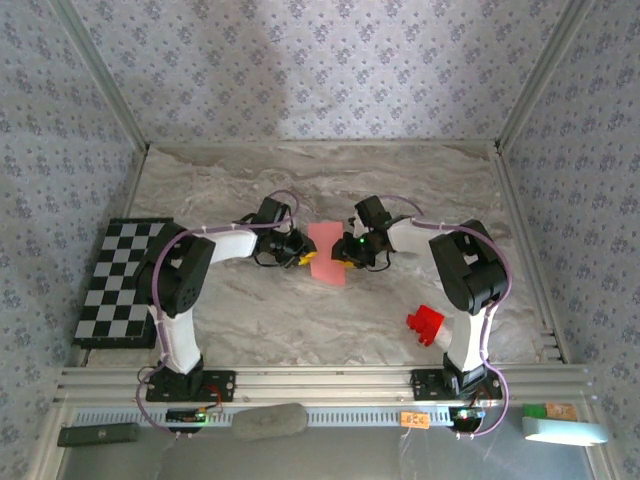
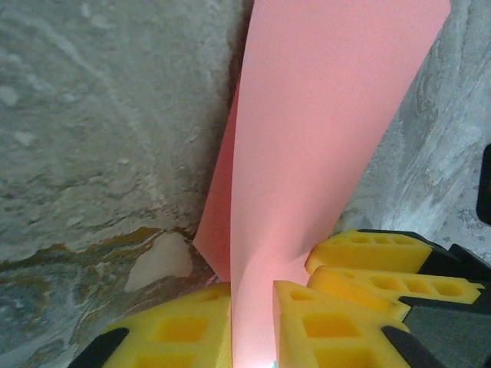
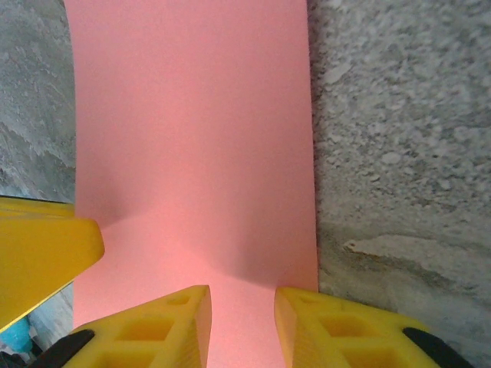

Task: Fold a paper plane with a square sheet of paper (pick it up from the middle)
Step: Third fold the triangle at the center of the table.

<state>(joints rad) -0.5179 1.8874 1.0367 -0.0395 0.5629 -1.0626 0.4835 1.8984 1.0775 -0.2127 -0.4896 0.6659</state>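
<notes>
Veined marble table (image 1: 300,300), thin smooth salmon paper sheet (image 1: 326,252), bowed

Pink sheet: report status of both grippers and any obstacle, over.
Left gripper, right gripper: square sheet of paper between the jaws, grip unconfirmed. Sheet bent, mid-table. Red block well aside.

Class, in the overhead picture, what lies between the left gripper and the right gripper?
The square sheet of paper lies between the left gripper and right gripper, seen in the top view.
</notes>
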